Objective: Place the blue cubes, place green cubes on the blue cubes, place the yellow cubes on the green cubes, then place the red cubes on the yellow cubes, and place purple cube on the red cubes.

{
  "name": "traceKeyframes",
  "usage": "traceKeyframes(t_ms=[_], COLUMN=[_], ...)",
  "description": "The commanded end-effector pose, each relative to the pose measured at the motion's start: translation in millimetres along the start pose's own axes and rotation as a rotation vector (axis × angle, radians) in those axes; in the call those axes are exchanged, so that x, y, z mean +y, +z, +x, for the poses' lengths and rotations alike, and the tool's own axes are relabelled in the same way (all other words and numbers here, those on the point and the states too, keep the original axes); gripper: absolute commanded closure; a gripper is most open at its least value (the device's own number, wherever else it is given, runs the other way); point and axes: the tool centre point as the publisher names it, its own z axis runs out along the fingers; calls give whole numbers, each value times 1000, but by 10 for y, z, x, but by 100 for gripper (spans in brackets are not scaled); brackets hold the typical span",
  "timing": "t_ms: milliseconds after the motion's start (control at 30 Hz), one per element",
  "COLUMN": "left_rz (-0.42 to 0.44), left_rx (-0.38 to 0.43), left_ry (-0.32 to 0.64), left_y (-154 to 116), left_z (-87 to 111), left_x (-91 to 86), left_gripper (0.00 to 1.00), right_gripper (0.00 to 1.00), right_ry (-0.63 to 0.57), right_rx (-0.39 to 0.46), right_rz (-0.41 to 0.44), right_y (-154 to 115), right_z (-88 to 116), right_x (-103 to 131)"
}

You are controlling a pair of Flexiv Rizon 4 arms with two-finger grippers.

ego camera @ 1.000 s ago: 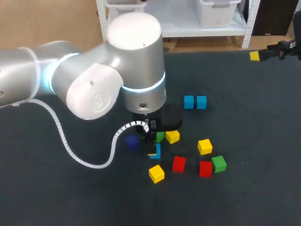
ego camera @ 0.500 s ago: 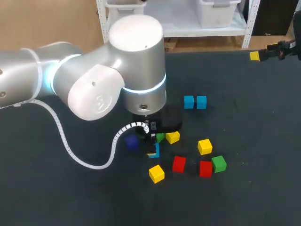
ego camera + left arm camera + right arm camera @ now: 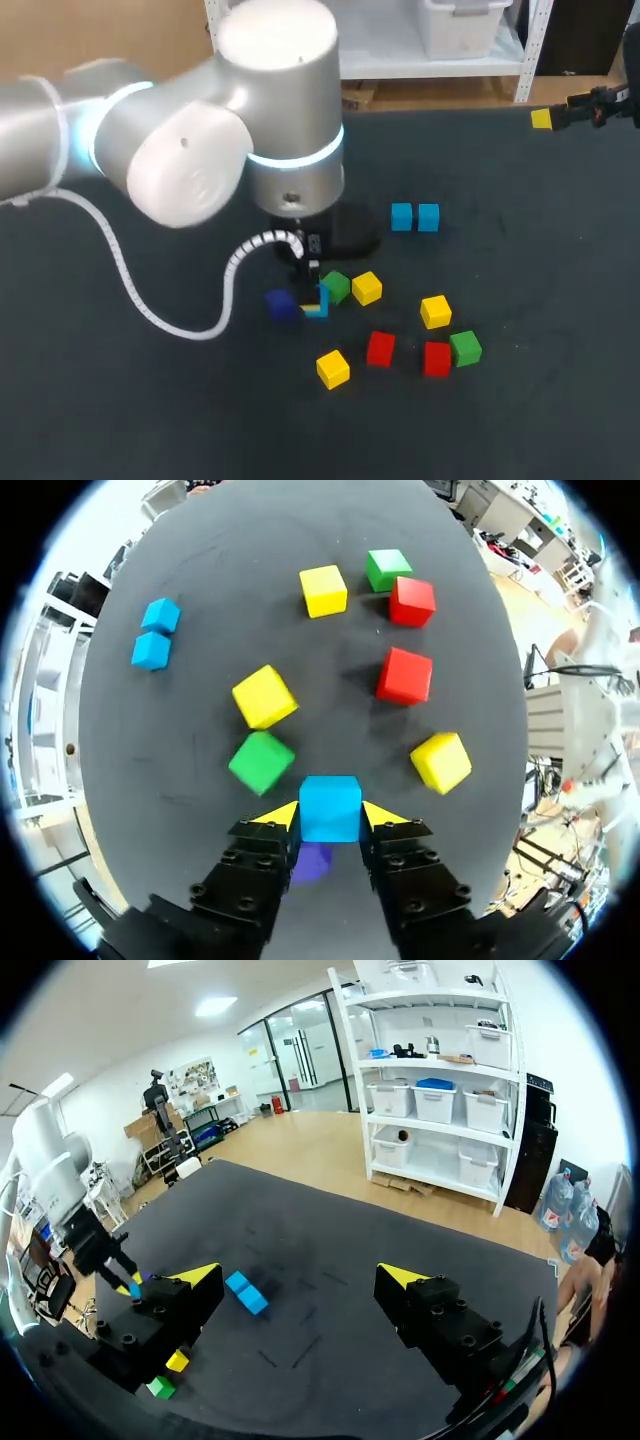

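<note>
A blue cube (image 3: 330, 806) is grasped from two sides by the fingers of the left gripper (image 3: 330, 816) near the middle of the desk (image 3: 110, 420). It seems to be lifted a little, though the height is hard to judge. A purple cube (image 3: 312, 862) lies to the left of it and a green cube (image 3: 261, 761) just beside it. The held cube is best raised straight up, carried to the pair of blue cubes (image 3: 151, 651) nearer the far edge, and set flush in line with them. The right gripper (image 3: 297, 1276) is held spread and empty by the far right corner.
</note>
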Motion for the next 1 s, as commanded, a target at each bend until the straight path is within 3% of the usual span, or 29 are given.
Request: traceKeyframes(t_ms=[33,100,400,500,767,1000], left_rz=[55,83,164,152,134,141], left_rx=[2,46,73,95,141,138], left_ry=[23,39,104,97,46,-12], left_y=[-129,-175,-134,-137,-75,-8], left_z=[26,-9,-174,-249,-391,-493], left_x=[281,420,959,1107,1420,1591], left_gripper=[100,100,100,100,100,100], right_gripper=[0,0,0,0,0,0], right_ry=[-1,-1,-1,-1,-1,-1], right_rx=[-3,-3,-3,-3,-3,-3], right_rz=[-3,-3,-3,-3,-3,-3], right_y=[4,4,4,4,4,4], right_z=[4,4,4,4,4,4], right_x=[-7,-7,-7,-7,-7,-7])
